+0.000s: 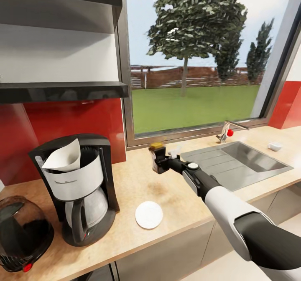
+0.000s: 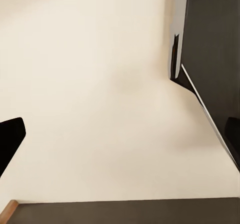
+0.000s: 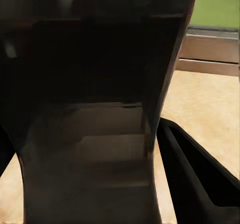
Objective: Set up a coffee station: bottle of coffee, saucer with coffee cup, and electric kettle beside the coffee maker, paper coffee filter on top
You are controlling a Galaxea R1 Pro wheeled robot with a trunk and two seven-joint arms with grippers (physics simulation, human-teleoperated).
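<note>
1. Head view: one coffee maker is seen standing on the countertop at about 8 o'clock in the picture, with its glass pot in place under it.
2. One white paper filter is seen resting on top of the coffee maker, tilted, its point towards the machine's middle.
3. One kettle is seen at the picture's 8 o'clock edge, just beside the coffee maker on the same countertop; a red switch is seen at its base.
4. One saucer is laid flat on the countertop at about 6 o'clock, near the coffee maker's base and apart from it. Nothing is seen on it.
5. One bottle of coffee, dark with a yellow cap, is grasped upright by the right gripper near the picture's centre. Whether it touches the countertop cannot be told.
6. In the right wrist view the bottle is seen close up and dark between the clenched fingers.
7. Two dark shelves are seen on the wall at 10 to 11 o'clock, one above the other.
8. One sink with one tap is set in the countertop at 3 o'clock; one small white object is seen beside it, too small to be named.
9. In the left wrist view a dark fingertip is seen against a pale surface; the left gripper's state cannot be told.
</note>
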